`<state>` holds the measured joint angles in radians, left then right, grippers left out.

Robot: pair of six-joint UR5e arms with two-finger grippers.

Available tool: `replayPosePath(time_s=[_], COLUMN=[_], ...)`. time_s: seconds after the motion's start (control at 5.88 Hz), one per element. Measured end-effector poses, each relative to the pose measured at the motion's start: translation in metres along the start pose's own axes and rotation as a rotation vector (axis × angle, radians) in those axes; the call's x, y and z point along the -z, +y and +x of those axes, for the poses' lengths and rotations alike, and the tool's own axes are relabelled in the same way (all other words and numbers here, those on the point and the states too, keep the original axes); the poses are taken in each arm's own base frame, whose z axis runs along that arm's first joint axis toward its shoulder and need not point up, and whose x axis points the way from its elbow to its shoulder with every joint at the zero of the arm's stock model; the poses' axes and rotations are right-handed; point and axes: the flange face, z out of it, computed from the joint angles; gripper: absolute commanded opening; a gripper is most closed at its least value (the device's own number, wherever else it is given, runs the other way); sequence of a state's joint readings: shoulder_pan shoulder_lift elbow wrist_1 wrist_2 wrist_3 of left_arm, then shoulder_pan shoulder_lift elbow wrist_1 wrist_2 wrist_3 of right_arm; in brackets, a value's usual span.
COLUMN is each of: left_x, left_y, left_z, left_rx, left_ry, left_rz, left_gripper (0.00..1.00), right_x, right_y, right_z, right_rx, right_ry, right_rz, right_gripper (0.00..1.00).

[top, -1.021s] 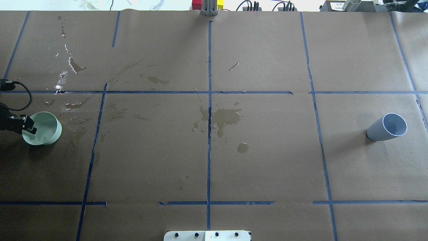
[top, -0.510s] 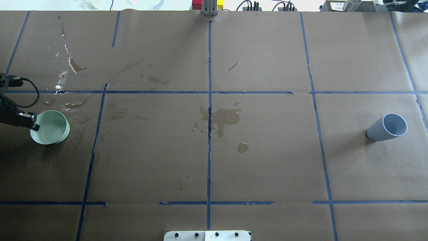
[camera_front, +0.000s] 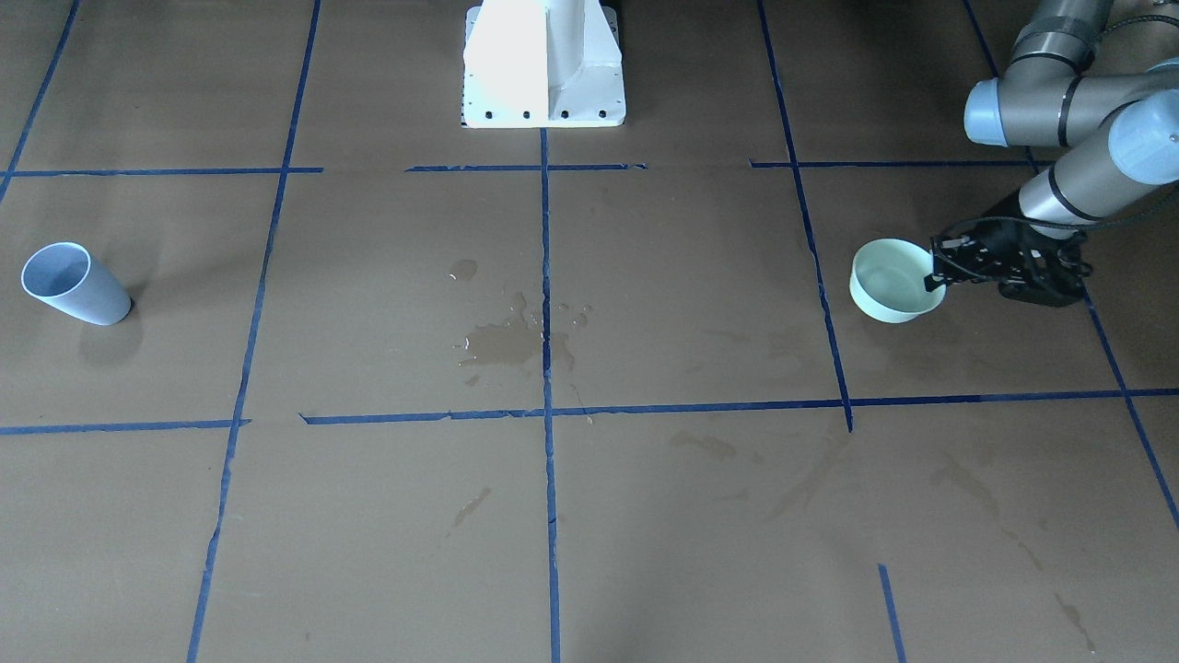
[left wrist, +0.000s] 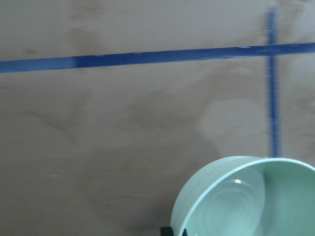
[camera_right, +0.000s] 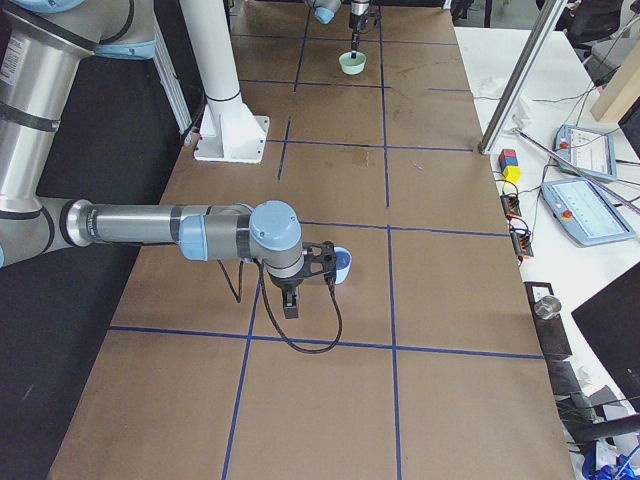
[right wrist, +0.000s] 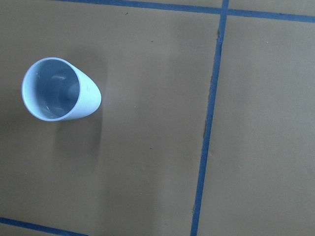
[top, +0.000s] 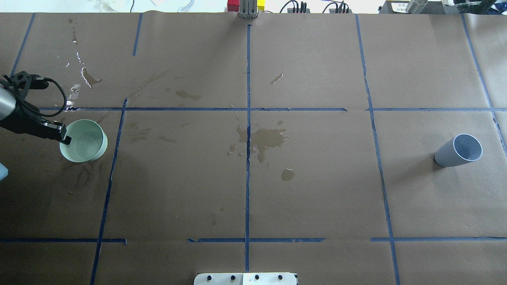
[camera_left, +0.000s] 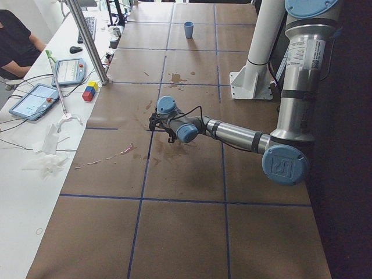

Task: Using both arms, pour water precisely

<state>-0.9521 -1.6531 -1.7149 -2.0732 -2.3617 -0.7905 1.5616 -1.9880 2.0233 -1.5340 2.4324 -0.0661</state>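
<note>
Matte paper table (top: 317, 190), L tool (top: 64, 138) pinching glossy bowl (top: 85, 138)

This is a robotics lab rather than a home or a kitchen. Two jointed arms (camera_right: 150, 225) rise from a white pedestal (camera_front: 543, 64) that stands on a long table (top: 317, 190). The table is covered in brown paper and marked into squares with blue tape (top: 248, 198). Beside it runs a white bench (camera_left: 23, 186) carrying touch-screen pendants (camera_left: 32, 100), a keyboard (camera_left: 90, 26), a mouse (camera_left: 76, 49) and coloured blocks (camera_left: 90, 92). An aluminium post (camera_left: 87, 40) slants up from the table's edge. A person (camera_left: 17, 40) sits at the bench's far end.
</note>
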Motion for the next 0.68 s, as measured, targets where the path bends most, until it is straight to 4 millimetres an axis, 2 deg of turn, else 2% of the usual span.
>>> replayPosePath(time_s=[0.34, 0.68], left_x=[-0.033, -0.054], left_y=[0.003, -0.007], left_z=[0.115, 0.222], left_rx=[-0.014, -0.019], left_ry=[0.062, 0.04], left_rz=[-0.035, -0.069], left_gripper=[0.0, 0.0], right_x=[0.0, 0.0], right_y=[-0.001, -0.001], right_z=[0.0, 0.0], right_rx=[-0.002, -0.006], right_ry=[0.001, 0.001], right_rz=[0.001, 0.001], right_gripper=[1.0, 1.0])
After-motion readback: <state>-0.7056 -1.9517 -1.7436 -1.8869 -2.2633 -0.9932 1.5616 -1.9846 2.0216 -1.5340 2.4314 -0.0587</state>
